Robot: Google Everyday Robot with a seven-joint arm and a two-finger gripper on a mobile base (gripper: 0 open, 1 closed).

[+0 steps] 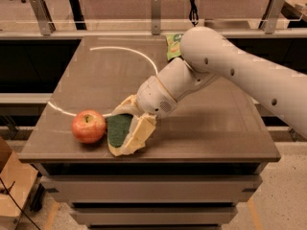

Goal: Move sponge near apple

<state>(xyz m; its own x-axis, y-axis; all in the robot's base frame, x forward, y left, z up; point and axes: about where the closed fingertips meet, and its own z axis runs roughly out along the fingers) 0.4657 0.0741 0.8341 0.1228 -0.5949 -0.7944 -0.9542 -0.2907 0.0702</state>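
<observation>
One step appears to remain: release. Camera view: the small rectangular dark-green sponge [118,127] lies just beside the round red apple [88,126], near the front edge of the grey-brown tabletop [211,123]. The cream pincer [123,134] is opening around the sponge. Count: one sponge, one apple, one light-green snack bag [173,45].

You're in a lab: a bench [216,128] marked with a white arc [129,50], metal rails [105,33] behind. Your gripper [125,137] is letting go of the sponge [117,131] near its front edge.
</observation>
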